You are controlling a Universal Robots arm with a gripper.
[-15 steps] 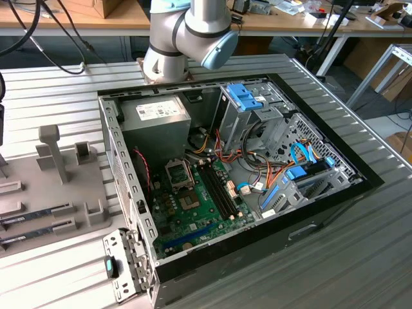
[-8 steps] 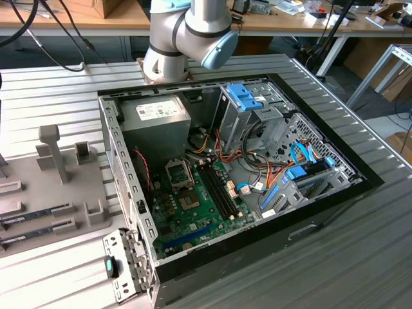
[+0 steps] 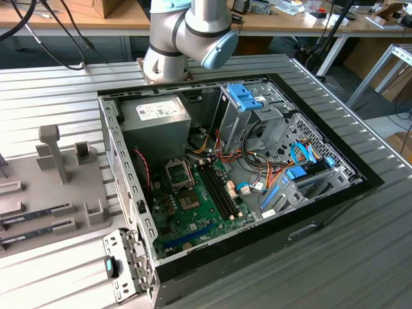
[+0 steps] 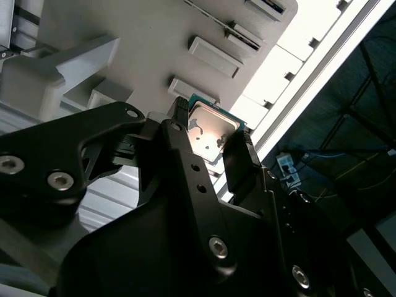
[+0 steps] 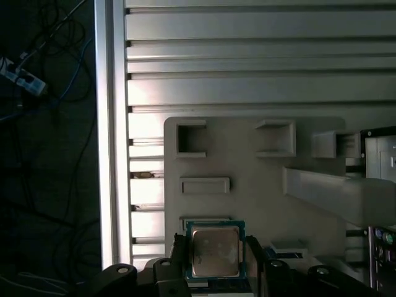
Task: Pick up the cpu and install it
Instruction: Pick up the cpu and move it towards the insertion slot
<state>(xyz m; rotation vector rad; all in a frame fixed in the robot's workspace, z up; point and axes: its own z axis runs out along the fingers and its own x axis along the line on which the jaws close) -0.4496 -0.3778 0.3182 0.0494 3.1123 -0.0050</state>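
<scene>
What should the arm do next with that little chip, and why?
Probably lift it straight up: the gripper is shut on the cpu over the grey holder tray, whose posts stand close by.

Arm (image 3: 193, 32): we note grey joints, blue cap, bent over its base. Tool (image 4: 209, 133): black, two fingers (image 4: 178, 148) clamped on opposite cpu (image 5: 215, 250) edges.

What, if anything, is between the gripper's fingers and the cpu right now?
Nothing visible. In both wrist views the cpu sits directly between the gripper fingers, which close on its opposite edges, over the grey fixture tray.
</scene>
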